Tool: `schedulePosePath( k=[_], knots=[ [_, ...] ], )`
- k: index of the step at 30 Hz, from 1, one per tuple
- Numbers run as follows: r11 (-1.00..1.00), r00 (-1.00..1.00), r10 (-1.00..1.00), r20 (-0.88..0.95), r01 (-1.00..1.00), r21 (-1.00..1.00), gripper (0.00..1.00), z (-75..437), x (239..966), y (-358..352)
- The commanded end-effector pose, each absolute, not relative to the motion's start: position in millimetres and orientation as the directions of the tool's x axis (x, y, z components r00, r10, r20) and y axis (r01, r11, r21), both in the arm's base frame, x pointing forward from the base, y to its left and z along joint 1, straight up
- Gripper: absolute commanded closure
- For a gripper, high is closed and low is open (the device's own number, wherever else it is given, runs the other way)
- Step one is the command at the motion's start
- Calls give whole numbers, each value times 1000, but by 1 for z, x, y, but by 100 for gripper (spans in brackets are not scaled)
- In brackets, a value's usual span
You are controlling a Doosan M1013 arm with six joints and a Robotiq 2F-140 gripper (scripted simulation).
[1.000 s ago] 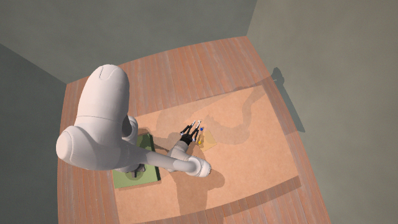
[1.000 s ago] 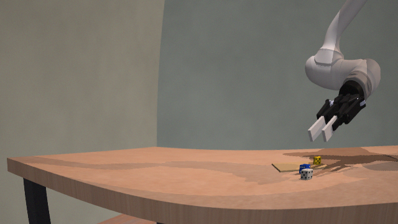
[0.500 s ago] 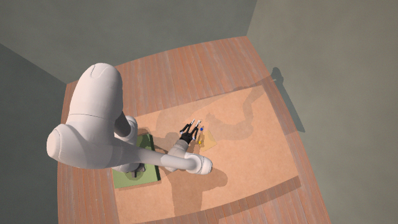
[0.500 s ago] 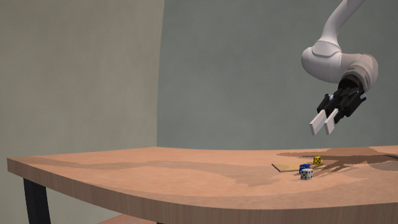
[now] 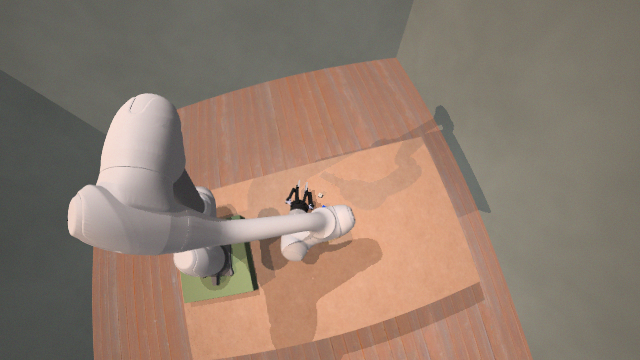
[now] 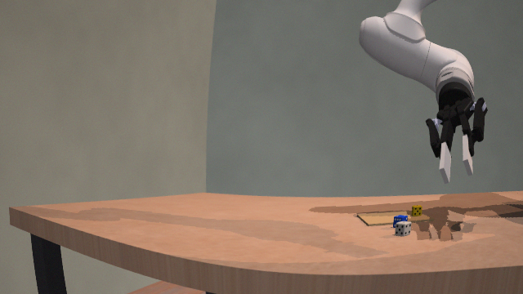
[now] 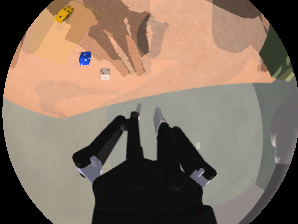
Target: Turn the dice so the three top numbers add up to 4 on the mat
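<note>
The pincer (image 5: 303,184) (image 6: 458,173) (image 7: 147,111) is raised above the tabletop (image 5: 400,270) (image 6: 163,245) (image 7: 227,65), with its fingertips clear of the dice. Its two pale fingers stand part-way open with a narrow gap between them. Nothing is held.

The white die (image 5: 320,195) (image 6: 403,229) (image 7: 105,73) lies lower than the pincer, to the right of the fingertips as seen in the top view. It rests on the tabletop, outside the mat (image 6: 380,219) (image 7: 50,42). The blue die (image 5: 323,206) (image 6: 400,220) (image 7: 85,58) is near the white die and also below the pincer. It sits just beside the mat's edge; the top view shows only a sliver of it past the arm (image 5: 265,230) (image 6: 409,49).

The yellow die (image 6: 417,211) (image 7: 64,14) rests on the mat, below the pincer and farther from the fingertips than the white die in the wrist view. The mat lies flat, lower than the pincer; the arm hides it in the top view. The numbers on the dice's upper faces cannot be read with certainty. A green block (image 5: 245,290) stands well apart from the pincer, near the arm's mounting.
</note>
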State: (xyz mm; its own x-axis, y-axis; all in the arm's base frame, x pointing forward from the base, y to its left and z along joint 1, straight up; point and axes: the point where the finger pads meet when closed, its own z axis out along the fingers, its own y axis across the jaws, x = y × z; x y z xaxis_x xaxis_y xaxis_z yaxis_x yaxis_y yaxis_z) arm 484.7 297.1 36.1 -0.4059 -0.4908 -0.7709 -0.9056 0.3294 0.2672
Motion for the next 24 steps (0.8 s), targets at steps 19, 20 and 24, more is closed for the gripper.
schedulePosePath(
  k=[19,20,24],
  knots=[
    [368,-480,-838,-261,-849,379,79,29,474,296],
    [373,-480,-840,-252,-849,374,79,29,475,296],
    [429,-489,-858,-157,-850,308,79,35,493,288]
  ],
)
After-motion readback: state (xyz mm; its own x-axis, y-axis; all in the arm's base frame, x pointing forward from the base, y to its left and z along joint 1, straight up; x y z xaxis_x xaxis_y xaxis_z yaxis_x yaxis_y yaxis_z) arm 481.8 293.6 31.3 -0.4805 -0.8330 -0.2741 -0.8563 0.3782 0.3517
